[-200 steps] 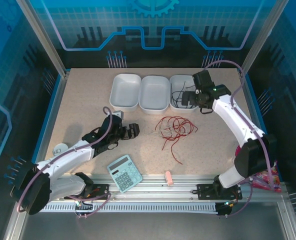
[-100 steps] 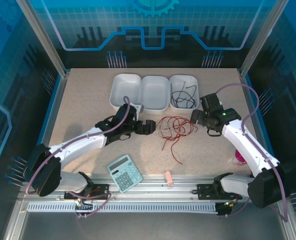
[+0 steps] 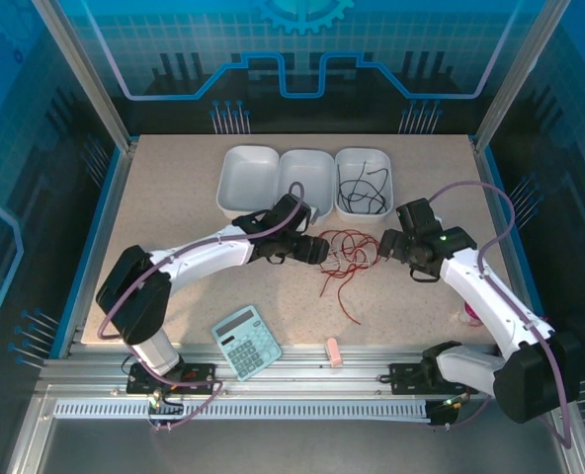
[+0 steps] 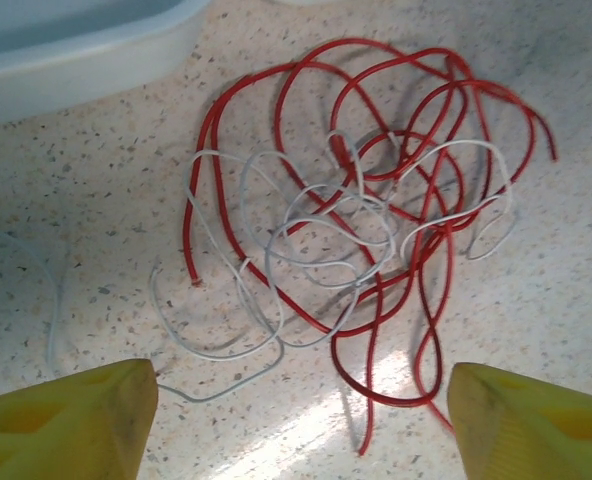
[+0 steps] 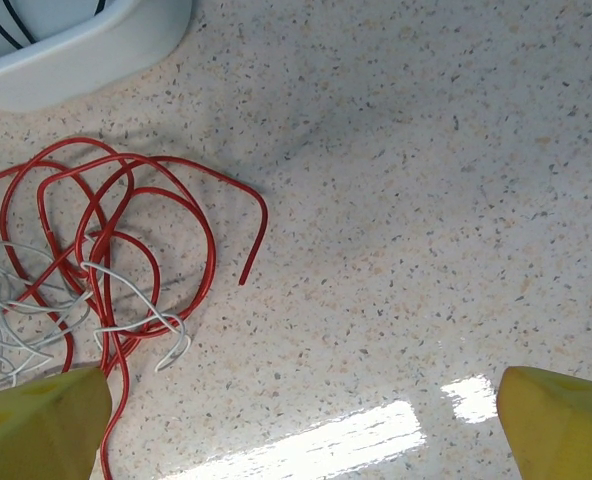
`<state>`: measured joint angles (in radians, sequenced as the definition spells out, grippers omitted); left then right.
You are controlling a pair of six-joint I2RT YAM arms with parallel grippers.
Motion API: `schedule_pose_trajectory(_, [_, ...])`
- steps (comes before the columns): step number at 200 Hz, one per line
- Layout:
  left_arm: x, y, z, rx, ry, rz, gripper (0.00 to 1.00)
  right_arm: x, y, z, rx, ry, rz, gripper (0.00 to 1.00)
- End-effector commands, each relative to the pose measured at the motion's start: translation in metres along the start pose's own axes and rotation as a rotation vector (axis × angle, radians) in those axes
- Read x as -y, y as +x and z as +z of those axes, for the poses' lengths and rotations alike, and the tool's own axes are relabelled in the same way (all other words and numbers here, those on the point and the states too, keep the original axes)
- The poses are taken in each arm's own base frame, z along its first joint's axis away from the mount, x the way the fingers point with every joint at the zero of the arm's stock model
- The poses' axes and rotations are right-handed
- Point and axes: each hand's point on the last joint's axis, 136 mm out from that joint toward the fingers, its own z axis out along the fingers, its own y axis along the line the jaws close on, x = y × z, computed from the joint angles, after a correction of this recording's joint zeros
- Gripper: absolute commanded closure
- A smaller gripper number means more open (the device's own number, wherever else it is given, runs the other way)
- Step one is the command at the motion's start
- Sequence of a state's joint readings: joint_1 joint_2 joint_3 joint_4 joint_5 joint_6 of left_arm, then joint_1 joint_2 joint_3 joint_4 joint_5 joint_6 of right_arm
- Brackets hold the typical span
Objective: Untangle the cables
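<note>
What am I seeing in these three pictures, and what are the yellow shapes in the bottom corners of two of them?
It is a robot with two white arms bolted at the near edge of the table. The wide picture comes from a camera above; the two close ones come from cameras on the wrists, and the yellow shapes are gripper fingers. On it lies a tangle of red and white cables; black cables lie in the rightmost white tray. A calculator lies near the front. The left gripper and the right gripper stand open on either side of the tangle, holding nothing.
</note>
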<state>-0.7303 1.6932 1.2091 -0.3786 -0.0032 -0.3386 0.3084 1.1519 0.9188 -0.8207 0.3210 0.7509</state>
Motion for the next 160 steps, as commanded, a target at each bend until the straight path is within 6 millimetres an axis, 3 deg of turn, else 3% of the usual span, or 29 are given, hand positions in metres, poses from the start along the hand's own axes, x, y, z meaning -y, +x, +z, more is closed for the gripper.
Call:
schedule_pose_trajectory(1, [-0.005,0.012,0.007,-0.082,-0.048,-0.013,0.29,-0.005,0.002,0.004,-0.011,-0.018,0.024,0.0])
schedule_pose_trajectory(29, [-0.008,0.021,0.018,-0.136,-0.059,-0.012,0.45,-0.01,0.004,0.007,-0.028,-0.033,0.022,0.0])
schedule_pose_trajectory(73, [-0.011,0.03,0.033,-0.196,-0.067,-0.002,0.6,-0.014,0.005,0.012,-0.037,-0.047,0.029,0.0])
schedule_pose_trajectory(160, [-0.016,0.047,0.037,-0.26,-0.07,0.068,0.59,-0.018,0.002,0.014,-0.041,-0.052,0.026,0.0])
